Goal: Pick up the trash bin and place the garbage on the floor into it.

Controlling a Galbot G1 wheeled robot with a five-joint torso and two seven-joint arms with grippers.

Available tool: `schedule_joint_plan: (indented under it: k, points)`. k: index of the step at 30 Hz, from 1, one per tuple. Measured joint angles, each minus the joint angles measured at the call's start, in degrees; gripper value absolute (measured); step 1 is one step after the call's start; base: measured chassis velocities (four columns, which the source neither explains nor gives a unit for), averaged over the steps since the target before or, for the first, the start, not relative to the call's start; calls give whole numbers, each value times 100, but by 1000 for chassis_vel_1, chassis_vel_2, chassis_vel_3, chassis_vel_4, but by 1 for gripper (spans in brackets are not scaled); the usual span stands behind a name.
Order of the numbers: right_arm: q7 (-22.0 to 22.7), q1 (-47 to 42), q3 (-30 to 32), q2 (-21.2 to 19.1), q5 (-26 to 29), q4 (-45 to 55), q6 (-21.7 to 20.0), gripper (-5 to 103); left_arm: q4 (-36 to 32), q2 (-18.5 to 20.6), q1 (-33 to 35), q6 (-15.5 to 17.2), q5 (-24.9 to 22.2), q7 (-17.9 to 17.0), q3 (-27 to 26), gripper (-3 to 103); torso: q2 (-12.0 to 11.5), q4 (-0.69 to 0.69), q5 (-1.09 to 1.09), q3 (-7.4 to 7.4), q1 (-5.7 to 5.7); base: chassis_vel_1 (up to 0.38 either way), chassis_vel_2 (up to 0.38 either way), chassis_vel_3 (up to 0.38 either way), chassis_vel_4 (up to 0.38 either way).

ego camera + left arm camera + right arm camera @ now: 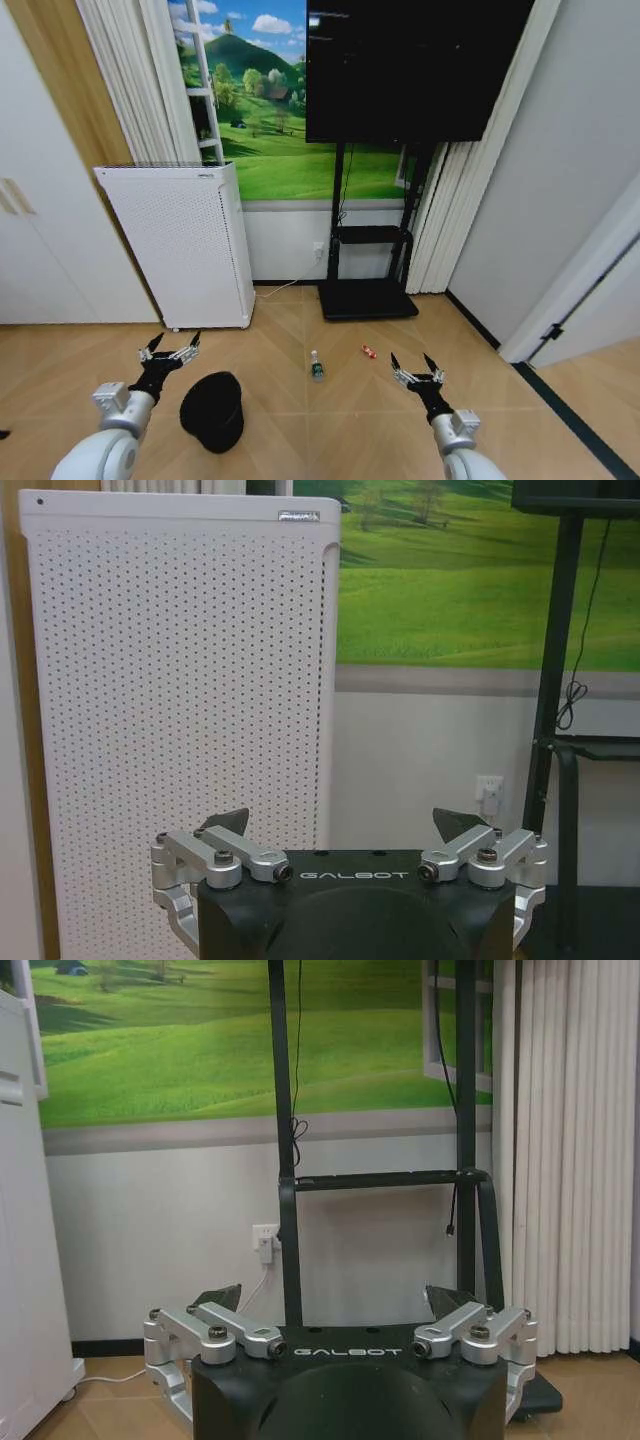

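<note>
You have not picked up the small round black trash bin (212,410) yet. It sits on the tan wooden floor (330,420) beside your left claw (170,352). Both claws are wide and empty; the right claw (417,375) waits. Next, you need to lower the left claw onto the bin's rim.

White perforated appliance (185,243) left, dark screen (410,65) on stand, meadow mural (270,110) behind.

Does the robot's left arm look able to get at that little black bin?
Probably yes: the trash bin stands on the floor right beside the open left gripper, with nothing between them.
</note>
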Motion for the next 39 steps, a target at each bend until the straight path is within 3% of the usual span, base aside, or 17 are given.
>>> schedule_joint_plan:
  k: [8, 12, 17, 22, 39]
  points:
    - [15, 13, 2, 4, -5, -47, 19, 100, 2, 20, -5, 8, 29, -35, 3, 100, -1, 1, -6, 2, 5, -256, 272, 260, -231]
    - [30, 4, 2, 9, -3, -46, 1, 100, 1, 14, -25, 22, 30, -107, 16, 100, -1, -6, -4, 0, 1, -85, 24, -10, -31]
    - [76, 21, -22, 13, -4, -49, -26, 100, 3, -22, -24, 89, 61, -213, 19, 100, 2, 2, -4, -3, -5, 66, -37, -29, 23]
    - [133, 38, -38, 12, -4, -53, -54, 100, -44, -62, -18, 191, 123, -315, 4, 100, -29, 1, -2, -23, -19, 34, -21, -16, 36]
    - [166, 103, -111, -50, 15, -112, -97, 100, -37, -19, -47, 239, 373, -216, 14, 100, -481, -1, -3, -287, -200, 0, 0, 0, 0]
